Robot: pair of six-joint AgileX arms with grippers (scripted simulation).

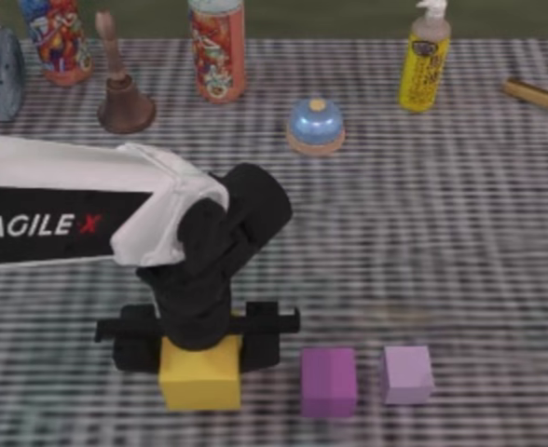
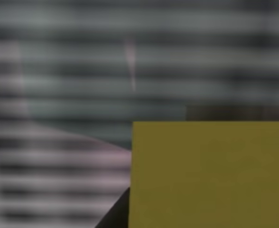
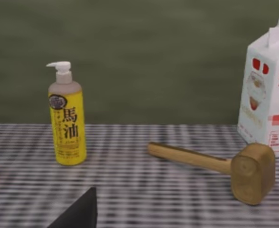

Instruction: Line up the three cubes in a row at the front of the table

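Left pincer (image 1: 199,352) sits over the yellow cube (image 1: 200,374), lower-left of top view; finger state: cannot tell. Magenta cube (image 1: 329,381) and lilac cube (image 1: 407,374) alongside. Rigid, probably light; grip opposite flat faces.

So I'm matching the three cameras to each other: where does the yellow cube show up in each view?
Top view: yellow cube at the front, left of centre, under the left gripper, first in the row.
Left wrist view: the cube fills one lower corner, close up.
Right wrist view: not in it.
Shared landmark: the checked cloth shows in all three.
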